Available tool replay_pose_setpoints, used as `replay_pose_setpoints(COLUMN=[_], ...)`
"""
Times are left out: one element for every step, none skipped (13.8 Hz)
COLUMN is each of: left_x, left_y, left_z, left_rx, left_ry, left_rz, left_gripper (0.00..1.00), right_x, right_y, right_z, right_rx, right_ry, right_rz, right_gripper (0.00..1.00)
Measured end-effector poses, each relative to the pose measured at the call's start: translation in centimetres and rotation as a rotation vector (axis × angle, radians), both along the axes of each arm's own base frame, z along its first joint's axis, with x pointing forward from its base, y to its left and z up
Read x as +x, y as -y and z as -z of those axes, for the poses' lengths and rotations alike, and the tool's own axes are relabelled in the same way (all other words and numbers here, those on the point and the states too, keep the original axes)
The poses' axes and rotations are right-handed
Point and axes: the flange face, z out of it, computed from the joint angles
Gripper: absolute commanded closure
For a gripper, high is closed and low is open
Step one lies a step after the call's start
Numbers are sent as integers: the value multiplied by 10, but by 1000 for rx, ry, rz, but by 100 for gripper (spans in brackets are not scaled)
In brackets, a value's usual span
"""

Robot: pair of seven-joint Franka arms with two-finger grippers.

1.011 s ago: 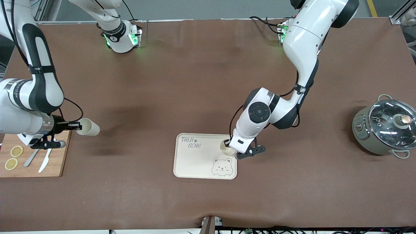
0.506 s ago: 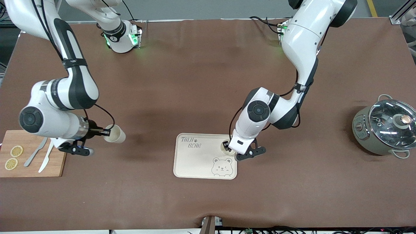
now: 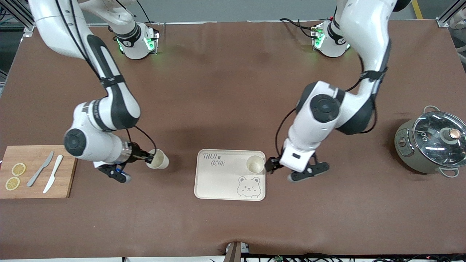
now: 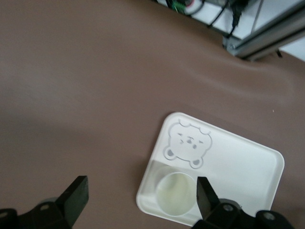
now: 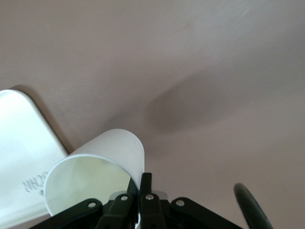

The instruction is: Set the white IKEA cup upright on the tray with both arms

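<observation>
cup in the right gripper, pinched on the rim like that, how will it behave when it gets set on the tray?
Likely rigid: the cup keeps its round mouth under the right gripper's rim pinch. Probably light, since that thin pinch carries it tilted. It may tip or roll if released before it is upright; the cup standing on the tray suggests a flat base sits stably.
</observation>
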Motion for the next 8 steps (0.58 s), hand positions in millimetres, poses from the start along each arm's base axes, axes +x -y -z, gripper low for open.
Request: replay_pose_setpoints(left_x=[3, 4, 4, 3, 1, -3, -9, -15], left_y=[-24, -49, -73, -96, -120, -143, -165, -186], left_z=[-23, -43, -62, -79, -94, -108, -122, -137], left_rx=[16, 31, 45, 59, 73, 88, 102, 113], left_ry=[-3, -7, -12, -22, -38, -59, -80, -91], left_rz=[8, 17, 24, 28, 31, 37, 50, 68], left_gripper=[0, 0, 0, 0, 0, 0, 0, 0], right_x=[0, 0, 0, -1, -1, -1, -2, -3], right_y=[-22, -44, -63, -79, -90, -98, -105, -114], right_z=[4, 7, 9, 12, 15, 19, 22, 27], right_rx=[-5, -7, -7, -6, -3, -1, 3, 5], right_ry=[2, 6, 14, 24, 34, 43, 53, 61], right_rz=[37, 72, 101, 125, 145, 166, 182, 190], right_gripper=[100, 100, 100, 100, 100, 100, 100, 100])
